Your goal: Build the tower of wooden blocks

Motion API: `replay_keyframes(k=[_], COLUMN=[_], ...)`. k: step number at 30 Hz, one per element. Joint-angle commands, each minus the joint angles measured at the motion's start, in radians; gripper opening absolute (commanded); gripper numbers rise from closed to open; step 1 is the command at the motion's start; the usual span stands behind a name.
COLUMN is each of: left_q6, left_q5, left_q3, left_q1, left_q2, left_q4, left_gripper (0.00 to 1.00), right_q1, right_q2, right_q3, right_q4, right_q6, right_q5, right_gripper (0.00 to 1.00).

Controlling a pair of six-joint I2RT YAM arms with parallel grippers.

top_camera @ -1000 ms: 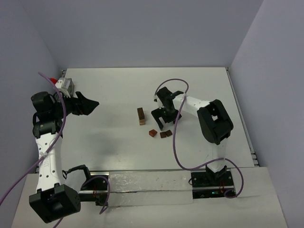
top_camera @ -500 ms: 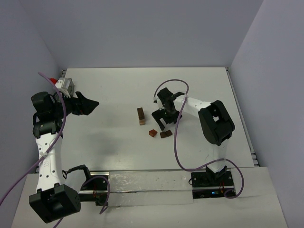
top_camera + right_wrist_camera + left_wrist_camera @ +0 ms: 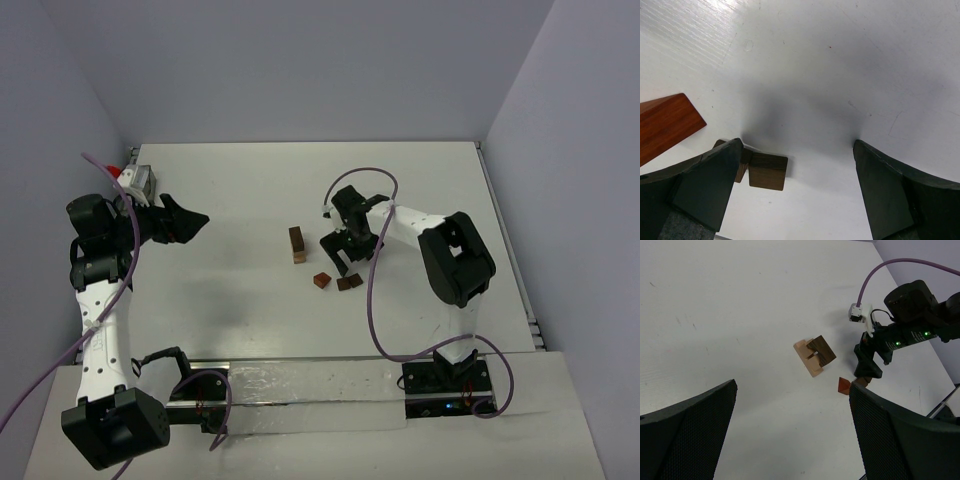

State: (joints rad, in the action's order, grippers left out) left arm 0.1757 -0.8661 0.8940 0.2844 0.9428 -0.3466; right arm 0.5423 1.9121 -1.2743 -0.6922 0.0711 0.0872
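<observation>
No text, label, brand, number or sign can be read in any of the views.

This looks like a robotics lab test cell: a bare white counter [image 3: 250, 190] boxed in by plain pale walls [image 3: 300, 60], two arms [image 3: 100, 300] bolted to a rail [image 3: 300, 385] at its near edge, purple cables [image 3: 372, 310] looping loose.
</observation>
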Motion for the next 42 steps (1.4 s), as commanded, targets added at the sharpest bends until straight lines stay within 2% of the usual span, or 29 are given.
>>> replay_keyframes(k=[1, 17, 42], left_q6=[0.001, -0.002, 0.005], left_q5=[-0.025, -0.023, -0.027], left_q3=[0.002, -0.004, 0.000], left_q1=[0.004, 0.004, 0.004], left_q2=[-0.017, -0.017, -0.009], left_q4=[0.047, 0.047, 0.052], left_gripper=[0.99, 0.99, 0.99], right_q1=[-0.016, -0.009, 0.018], right_q2=[0.061, 0.094, 0.094], right_q3=[0.029, 0.003, 0.021], right_q4=[-0.016, -0.042, -0.044], right_q6=[-0.029, -0.068, -0.162], right_q5=[0.032, 0.093, 0.106], right_gripper=[0.99, 0.99, 0.99])
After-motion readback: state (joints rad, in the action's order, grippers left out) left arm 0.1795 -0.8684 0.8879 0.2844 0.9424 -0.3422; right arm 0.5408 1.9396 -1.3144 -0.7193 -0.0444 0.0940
